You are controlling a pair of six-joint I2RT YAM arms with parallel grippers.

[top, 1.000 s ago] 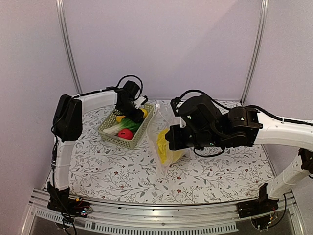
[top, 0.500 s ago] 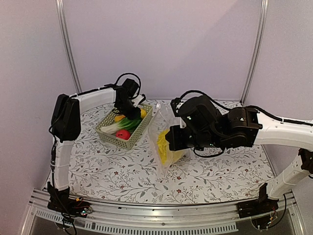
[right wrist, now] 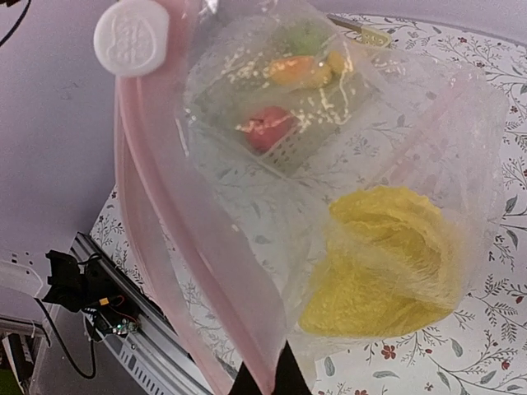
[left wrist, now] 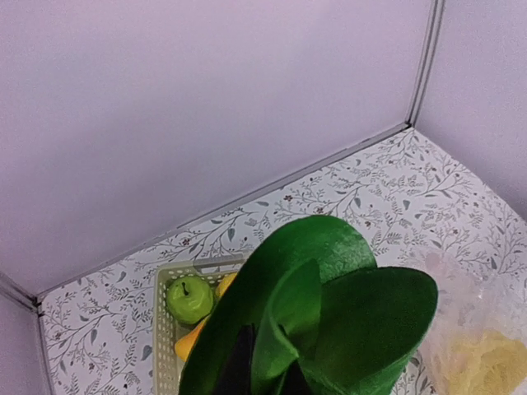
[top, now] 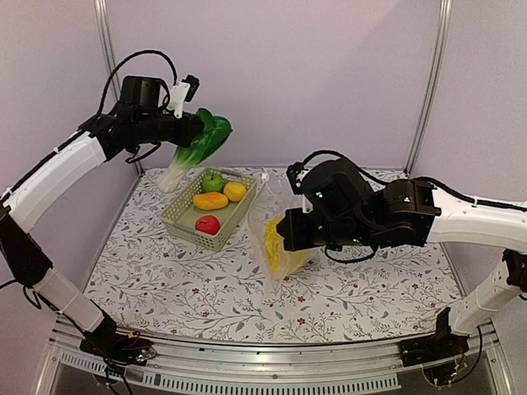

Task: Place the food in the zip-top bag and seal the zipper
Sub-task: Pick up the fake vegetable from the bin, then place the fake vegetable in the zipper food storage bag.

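Green vegetable (top: 203, 140), one, pinched in left hand (top: 186, 130); right hand (right wrist: 266, 380) pinches one bag (top: 265, 207) holding one cabbage (top: 277, 245); one basket (top: 184, 225) holds four fruits (top: 207, 225).

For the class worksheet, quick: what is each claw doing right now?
Left claw: closed on the dark green vegetable, held in the air.
Right claw: closed on the zip-top bag at its mouth edge.

No legible text or labels anywhere.
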